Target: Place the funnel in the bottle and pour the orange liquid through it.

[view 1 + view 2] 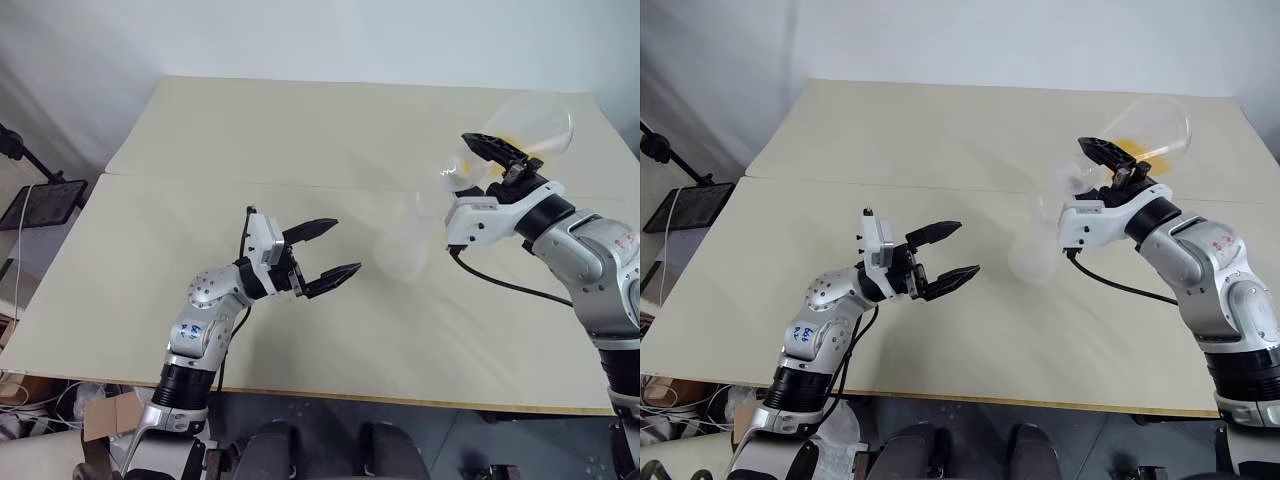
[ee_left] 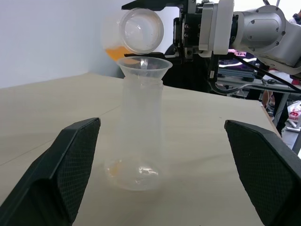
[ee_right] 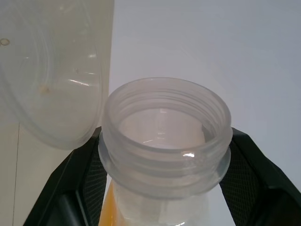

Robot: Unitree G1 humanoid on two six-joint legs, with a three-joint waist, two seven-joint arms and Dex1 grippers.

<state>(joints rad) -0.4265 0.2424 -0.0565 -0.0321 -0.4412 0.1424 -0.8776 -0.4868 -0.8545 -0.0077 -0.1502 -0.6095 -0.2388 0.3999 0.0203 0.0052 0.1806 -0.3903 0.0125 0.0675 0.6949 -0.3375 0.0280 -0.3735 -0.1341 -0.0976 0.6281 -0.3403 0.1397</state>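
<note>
The left hand (image 1: pixel 325 256), with two black fingers, is wide apart and holds nothing; its silver arm reaches forward, low over the table, and points to the right. The right hand (image 1: pixel 497 155) is higher, with its fingers closed around a small clear plastic jar with a threaded mouth (image 3: pixel 164 141), which it holds tilted. The right forearm comes in from the right side.

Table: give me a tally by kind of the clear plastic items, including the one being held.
bottle: 1
funnel: 1
jar, held tilted, with orange liquid: 1
Total: 3
</note>
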